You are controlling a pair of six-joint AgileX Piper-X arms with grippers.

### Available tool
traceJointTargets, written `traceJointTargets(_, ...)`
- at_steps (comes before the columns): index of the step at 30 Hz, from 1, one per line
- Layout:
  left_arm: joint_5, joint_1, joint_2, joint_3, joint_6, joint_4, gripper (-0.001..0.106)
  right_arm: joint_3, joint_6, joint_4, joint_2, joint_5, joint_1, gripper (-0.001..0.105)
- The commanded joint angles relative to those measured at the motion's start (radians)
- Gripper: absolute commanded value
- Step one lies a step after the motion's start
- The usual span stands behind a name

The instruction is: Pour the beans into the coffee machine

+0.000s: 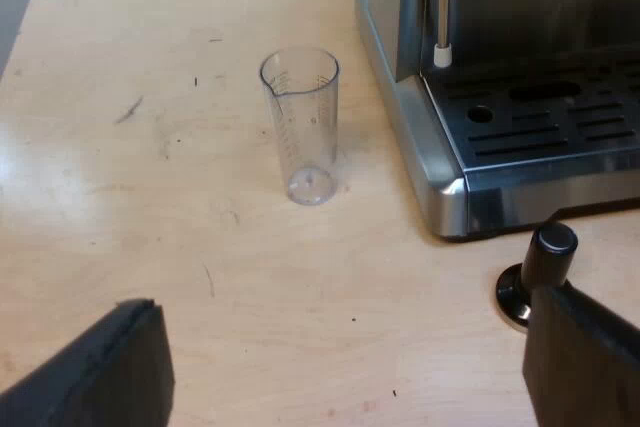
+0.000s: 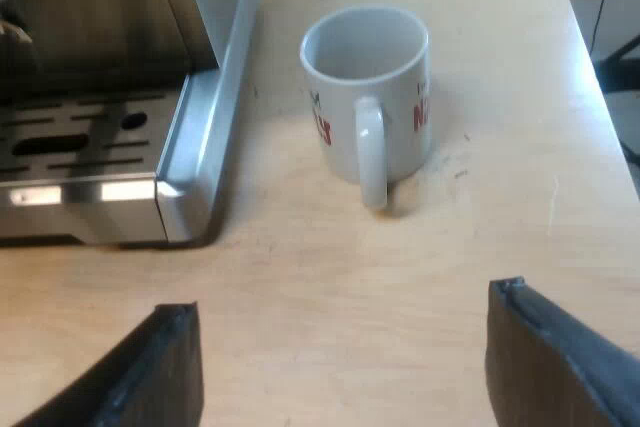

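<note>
My left hand (image 1: 345, 332) is spread wide and empty over the bench (image 1: 120, 197) by the tamper (image 1: 540, 272). My right hand (image 2: 345, 347) is also wide and empty, short of the mug (image 2: 368, 97). Farther off, the measuring glass (image 1: 303, 127) stands upright beside the espresso machine (image 1: 520, 97) and looks empty, so the pour is probably done.

Bright, even light covers the table (image 1: 200, 277) ahead of my left gripper (image 1: 340, 307), with a pale sheen farther out. Beyond my right gripper (image 2: 342, 302), the espresso machine (image 2: 190, 187) glints along its steel edge, and the mug (image 2: 365, 97) casts a faint shadow.
</note>
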Motion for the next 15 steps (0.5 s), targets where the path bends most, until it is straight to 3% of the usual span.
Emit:
traceJointTargets(1, -0.008, -0.004, -0.039, 0.010, -0.011, -0.018, 0.074, 0.017, -0.002, -0.008, -0.046, -0.006, 0.000, 0.062)
traceJointTargets(15, -0.006, -0.004, -0.037, 0.063, -0.011, -0.026, 0.074, 0.104, 0.027, 0.001, -0.046, -0.008, 0.000, 0.062)
